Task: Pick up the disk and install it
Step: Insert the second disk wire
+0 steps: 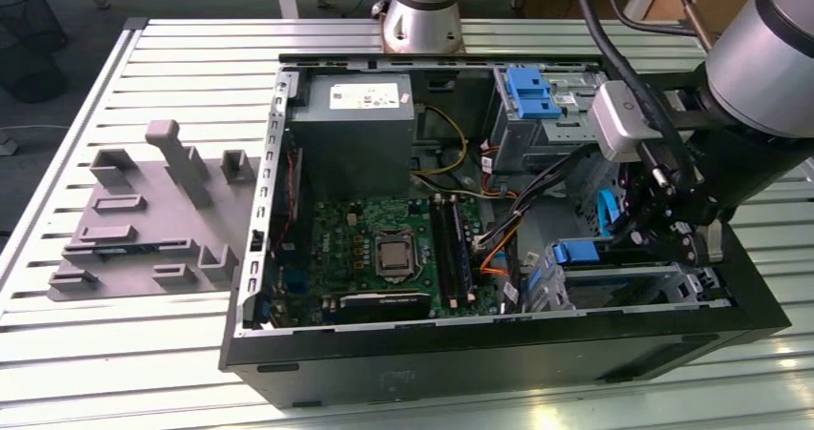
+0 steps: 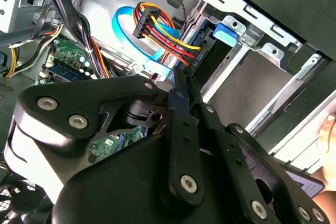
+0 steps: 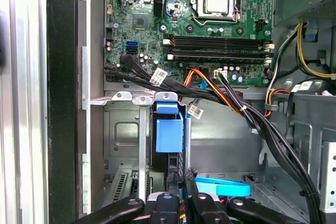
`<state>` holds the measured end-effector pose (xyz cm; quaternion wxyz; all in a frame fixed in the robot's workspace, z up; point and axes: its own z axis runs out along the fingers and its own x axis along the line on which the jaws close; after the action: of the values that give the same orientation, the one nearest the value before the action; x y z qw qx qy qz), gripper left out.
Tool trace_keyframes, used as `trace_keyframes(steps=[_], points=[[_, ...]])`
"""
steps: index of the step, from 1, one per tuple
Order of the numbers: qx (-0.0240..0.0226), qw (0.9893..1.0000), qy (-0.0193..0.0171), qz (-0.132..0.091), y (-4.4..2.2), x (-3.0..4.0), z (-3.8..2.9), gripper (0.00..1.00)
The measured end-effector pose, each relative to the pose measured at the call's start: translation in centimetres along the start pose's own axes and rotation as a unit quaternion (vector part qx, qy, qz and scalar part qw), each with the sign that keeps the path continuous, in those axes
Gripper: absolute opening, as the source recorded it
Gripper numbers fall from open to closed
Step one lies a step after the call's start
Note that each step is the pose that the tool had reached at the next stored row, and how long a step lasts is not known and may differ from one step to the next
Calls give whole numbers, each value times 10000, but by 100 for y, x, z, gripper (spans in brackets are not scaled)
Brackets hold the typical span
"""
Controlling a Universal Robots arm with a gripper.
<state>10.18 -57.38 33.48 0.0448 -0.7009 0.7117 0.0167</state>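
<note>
The disk (image 1: pixel 582 254) stands on edge in the metal drive bay (image 1: pixel 636 282) at the front corner of the open computer case, on the exterior view's right. Its blue carrier tab (image 3: pixel 169 129) faces the motherboard, and a dark body (image 2: pixel 210 59) sits behind that tab. My gripper (image 1: pixel 661 244) reaches down into the case just beside the bay. In both wrist views the gripper (image 3: pixel 181 174) has its fingers drawn together, and the gripper (image 2: pixel 181 80) has its tips against the disk's dark edge, at the end away from the tab. I see that edge between the fingers.
Cable bundles (image 3: pixel 236 108) and a blue flat cable (image 3: pixel 220 187) cross beside the bay. The motherboard (image 1: pixel 381 249) and a grey box with a white sticker (image 1: pixel 350 115) occupy the case. A blue latch (image 1: pixel 528 92) tops the rear bay. A grey fixture (image 1: pixel 152 211) lies on the slatted table.
</note>
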Motion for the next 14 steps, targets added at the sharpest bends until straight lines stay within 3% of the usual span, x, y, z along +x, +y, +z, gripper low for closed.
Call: trace_keyframes(steps=[14], points=[[0, 10000, -7, 2, 1, 26, 41, 16]])
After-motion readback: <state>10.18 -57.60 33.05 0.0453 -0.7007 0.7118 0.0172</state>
